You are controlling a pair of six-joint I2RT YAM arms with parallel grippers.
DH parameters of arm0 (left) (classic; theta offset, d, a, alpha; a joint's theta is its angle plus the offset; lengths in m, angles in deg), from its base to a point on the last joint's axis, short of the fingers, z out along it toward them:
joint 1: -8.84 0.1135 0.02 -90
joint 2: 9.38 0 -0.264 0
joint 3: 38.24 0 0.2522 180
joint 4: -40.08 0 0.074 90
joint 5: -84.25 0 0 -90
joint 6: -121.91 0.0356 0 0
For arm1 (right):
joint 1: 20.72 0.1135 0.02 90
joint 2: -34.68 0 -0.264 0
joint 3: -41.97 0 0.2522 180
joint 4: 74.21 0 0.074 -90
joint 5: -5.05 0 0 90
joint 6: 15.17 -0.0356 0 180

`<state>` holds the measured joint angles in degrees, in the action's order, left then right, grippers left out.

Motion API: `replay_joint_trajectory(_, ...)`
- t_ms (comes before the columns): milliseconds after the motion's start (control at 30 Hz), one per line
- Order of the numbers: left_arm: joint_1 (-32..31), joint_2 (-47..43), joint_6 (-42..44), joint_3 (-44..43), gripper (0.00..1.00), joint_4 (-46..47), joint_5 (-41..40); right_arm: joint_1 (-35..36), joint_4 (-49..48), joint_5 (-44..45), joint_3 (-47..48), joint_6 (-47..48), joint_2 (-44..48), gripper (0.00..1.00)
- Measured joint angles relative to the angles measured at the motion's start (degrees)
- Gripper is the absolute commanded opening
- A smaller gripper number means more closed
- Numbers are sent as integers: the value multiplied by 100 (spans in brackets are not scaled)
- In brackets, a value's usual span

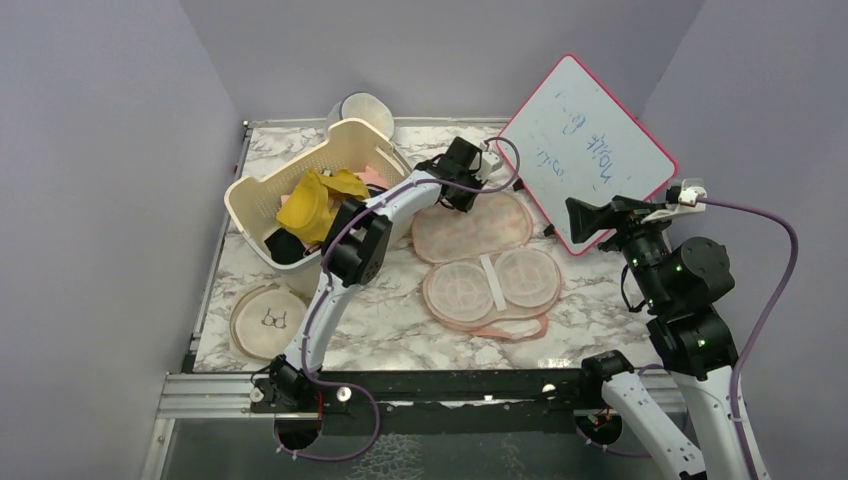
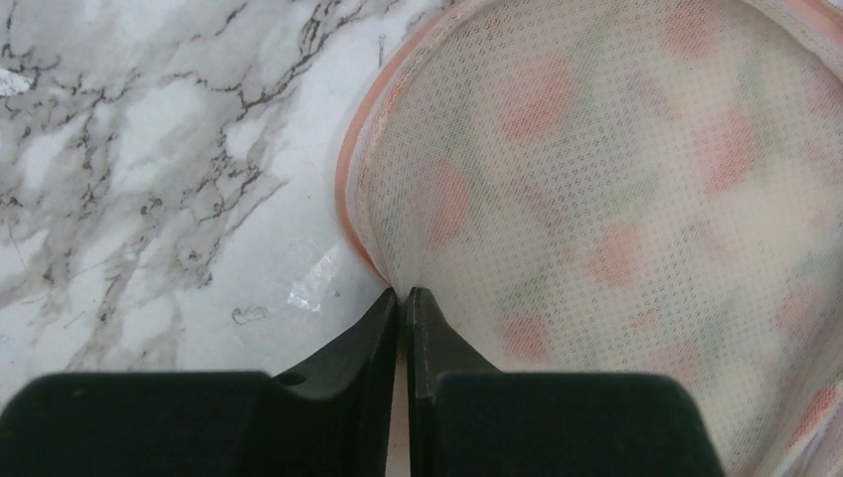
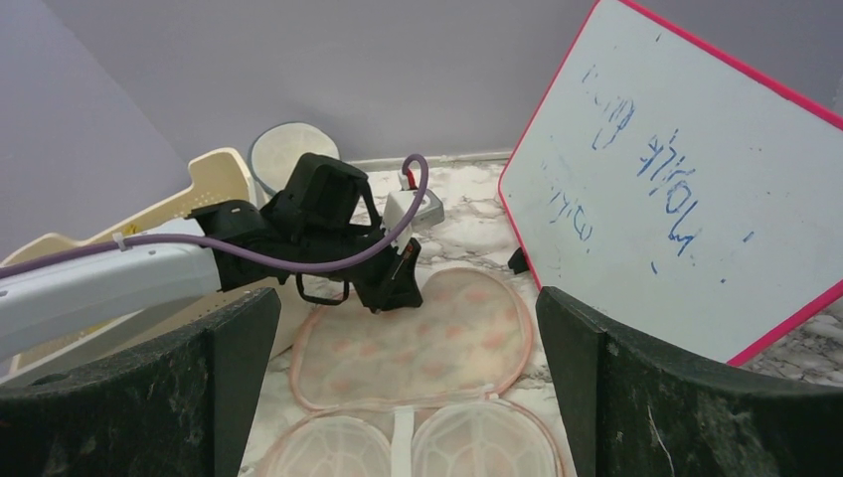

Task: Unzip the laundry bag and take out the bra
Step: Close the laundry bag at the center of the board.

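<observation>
The laundry bag (image 1: 470, 230) lies open on the marble table, its printed peach flap at the far side and its two round mesh cups (image 1: 495, 285) nearer me. My left gripper (image 1: 461, 204) is shut with its tips pinched at the flap's far pink edge, in the notch between the lobes (image 2: 403, 298). The bag's mesh fills the right of the left wrist view (image 2: 616, 199). The mustard-yellow bra (image 1: 310, 205) lies in the cream basket (image 1: 250, 195). My right gripper (image 1: 585, 222) is open and empty, raised to the right of the bag (image 3: 418, 338).
A white board with a pink frame (image 1: 590, 150) leans at the back right, close to the bag. A round white container (image 1: 362, 108) stands behind the basket. A round cream disc with a bra drawing (image 1: 268, 320) lies at the front left. Dark and pink garments also lie in the basket.
</observation>
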<state>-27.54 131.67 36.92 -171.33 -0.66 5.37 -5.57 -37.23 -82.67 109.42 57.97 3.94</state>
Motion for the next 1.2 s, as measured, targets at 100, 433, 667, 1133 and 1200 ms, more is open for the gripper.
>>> replay_joint_trajectory(100,-15,-116,-46,125,0,-72,-11,0,0,-7,0,-2,0,100)
replay_joint_trajectory(433,-313,-1161,-323,1117,0,-516,-763,0,-7,-26,-9,-4,0,100)
replay_joint_trajectory(667,-1014,-2551,-448,2081,0,-323,-1714,0,-9,-76,-20,-44,-57,100)
replay_joint_trajectory(1133,-2433,-3895,-439,3786,0,284,-3919,0,-9,-162,-20,-90,-52,100)
replay_joint_trajectory(1200,-2634,-3939,-452,3901,0,310,-4074,0,-9,-162,-20,-90,-61,100)
